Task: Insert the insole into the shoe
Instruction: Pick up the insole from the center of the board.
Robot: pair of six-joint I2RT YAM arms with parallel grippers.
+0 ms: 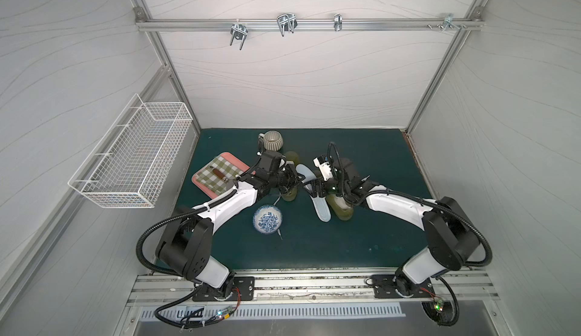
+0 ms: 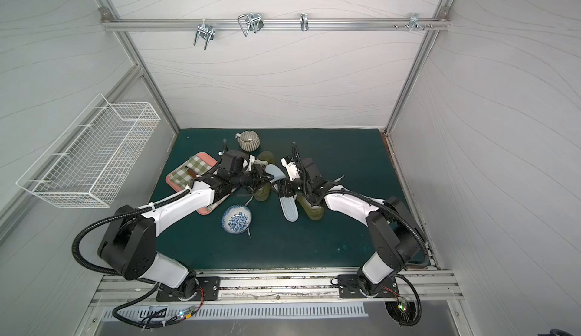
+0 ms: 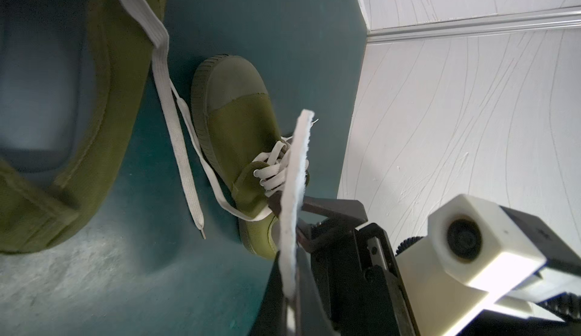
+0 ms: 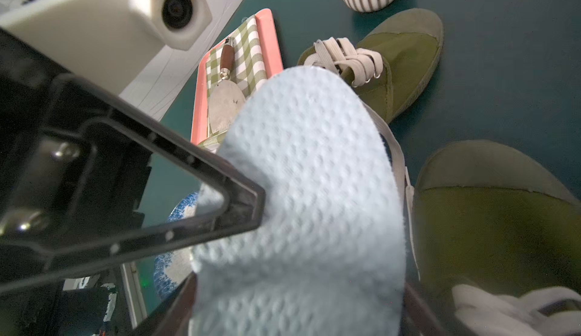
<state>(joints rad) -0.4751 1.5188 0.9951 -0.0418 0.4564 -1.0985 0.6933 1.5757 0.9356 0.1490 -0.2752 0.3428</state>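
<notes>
Two olive canvas shoes stand on the green mat, one [image 1: 289, 194] by my left gripper and the other [image 1: 341, 208] under my right arm. A pale blue dimpled insole [image 1: 304, 171] hangs between them. My left gripper [image 1: 297, 177] is shut on its side edge, seen edge-on in the left wrist view [image 3: 297, 161]. My right gripper [image 1: 316, 190] straddles the insole [image 4: 308, 161] across its width, a finger against each side edge. The heel end [image 1: 323, 212] runs out behind it toward the front. The nearer shoe's [image 3: 119, 67] opening shows blurred pale blue inside.
A pink tray [image 1: 195, 180] with a checked cloth and a small trowel lies under my left arm. A striped mug [image 1: 273, 141] stands behind the shoes and a blue-and-white bowl [image 1: 267, 219] in front. A wire basket [image 1: 132, 158] hangs on the left wall.
</notes>
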